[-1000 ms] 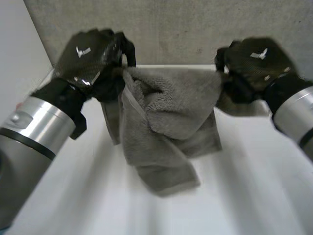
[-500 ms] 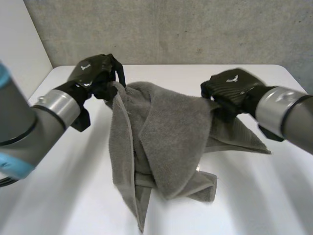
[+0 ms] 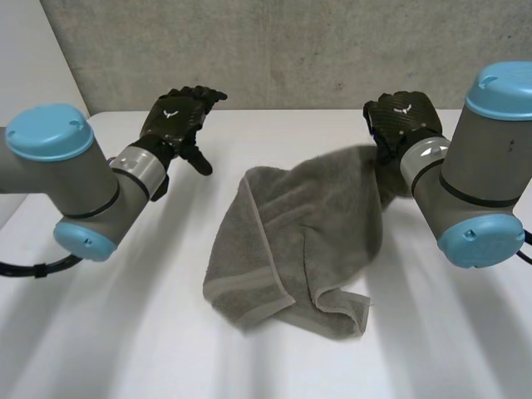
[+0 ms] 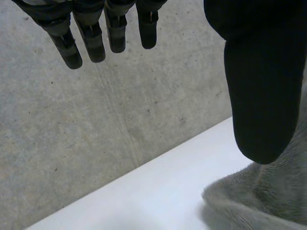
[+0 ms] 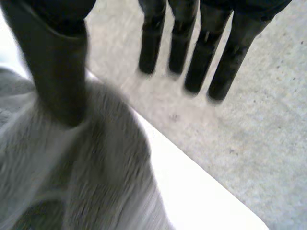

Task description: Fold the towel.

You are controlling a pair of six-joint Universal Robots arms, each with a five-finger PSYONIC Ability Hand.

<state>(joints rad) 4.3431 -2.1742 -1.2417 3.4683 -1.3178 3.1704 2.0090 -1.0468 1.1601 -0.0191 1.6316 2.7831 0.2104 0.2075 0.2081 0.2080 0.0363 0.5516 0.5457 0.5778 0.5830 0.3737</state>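
Left hand is off the table, fingers straight and slightly fanned, thumb held wide of them, nothing in it. Grey towel lies bunched on the white table between the two hands, below and inboard of the left palm. In the left wrist view only a rumpled towel edge shows, just past the thumb tip, with concrete wall behind the fingers. Right hand is also spread: fingers straight, side by side, thumb well apart from them, no pinch. The towel's far corner humps up right at the right hand's thumb side, close under the palm. Can't tell if the thumb touches the cloth or just sits in front of it. Towel's hemmed edge is turned over at the end furthest from both hands. Concrete wall beyond both sets of fingertips
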